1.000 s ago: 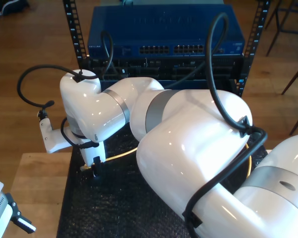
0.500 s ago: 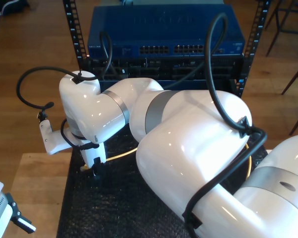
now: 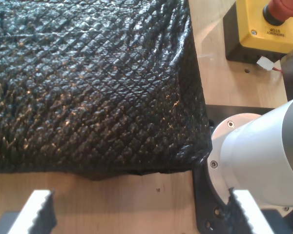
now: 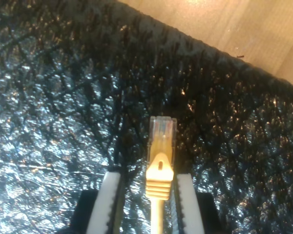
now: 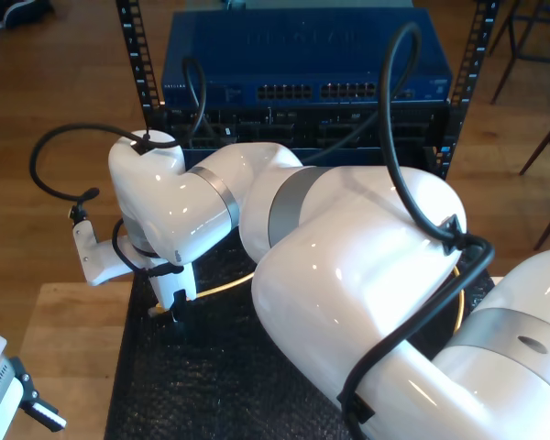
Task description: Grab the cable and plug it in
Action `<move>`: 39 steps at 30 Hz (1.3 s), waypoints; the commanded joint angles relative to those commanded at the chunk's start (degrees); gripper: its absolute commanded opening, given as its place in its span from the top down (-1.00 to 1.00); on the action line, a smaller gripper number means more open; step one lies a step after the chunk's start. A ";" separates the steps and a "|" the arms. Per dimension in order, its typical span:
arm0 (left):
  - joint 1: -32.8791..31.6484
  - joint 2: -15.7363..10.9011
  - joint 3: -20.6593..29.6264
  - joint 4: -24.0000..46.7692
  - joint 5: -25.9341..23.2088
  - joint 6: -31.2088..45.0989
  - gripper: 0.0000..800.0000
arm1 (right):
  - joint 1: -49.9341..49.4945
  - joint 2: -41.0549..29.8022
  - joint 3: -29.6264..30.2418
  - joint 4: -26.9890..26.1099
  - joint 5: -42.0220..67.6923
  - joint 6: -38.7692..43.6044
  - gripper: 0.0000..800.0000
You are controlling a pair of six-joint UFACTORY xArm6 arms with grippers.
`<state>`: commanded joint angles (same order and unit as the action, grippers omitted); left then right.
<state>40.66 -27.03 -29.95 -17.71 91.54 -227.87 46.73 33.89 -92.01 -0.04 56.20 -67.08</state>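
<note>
Hovering low over the black mat [image 4: 53, 97], my second tool [image 4: 142, 204] pinches the yellow cable [image 4: 159, 168] (plug jutting forward, above the mat); my first tool [image 3: 141, 214] is spread by the mat's edge.

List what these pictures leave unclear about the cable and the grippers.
- Cable: exterior view, the big white arm covers most of its run.
- My second gripper: whether its pads press the plug is cut off at the frame edge.
- Blue switch: ports too small to tell free ones.
</note>
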 joint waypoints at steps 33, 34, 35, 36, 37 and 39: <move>-0.35 -0.18 -1.41 -1.41 0.88 -0.26 -1.00 | -4.84 -9.76 7.47 -0.62 0.70 0.26 0.95; -0.35 -0.18 -1.67 -1.41 1.05 -0.26 -1.00 | -5.19 -10.73 8.26 -0.62 0.62 0.18 0.96; -0.44 -0.35 -1.85 -1.49 1.32 -0.26 -1.00 | -5.54 -11.60 9.05 -0.62 0.62 0.18 0.97; -0.53 -0.53 -1.93 -1.67 1.58 -0.35 -1.00 | -5.89 -12.57 9.76 -0.62 0.62 0.18 0.98; -0.88 -0.62 -2.29 -2.29 1.76 -0.35 -1.00 | -6.24 -13.45 10.55 -0.53 0.62 0.18 0.99; -1.67 -0.62 -3.25 -3.87 2.73 -1.05 -1.00 | -7.21 -14.86 12.04 -0.44 0.53 0.18 0.99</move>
<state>38.99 -27.65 -33.20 -21.58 94.26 -228.92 39.52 19.03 -79.97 -0.48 56.73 -66.90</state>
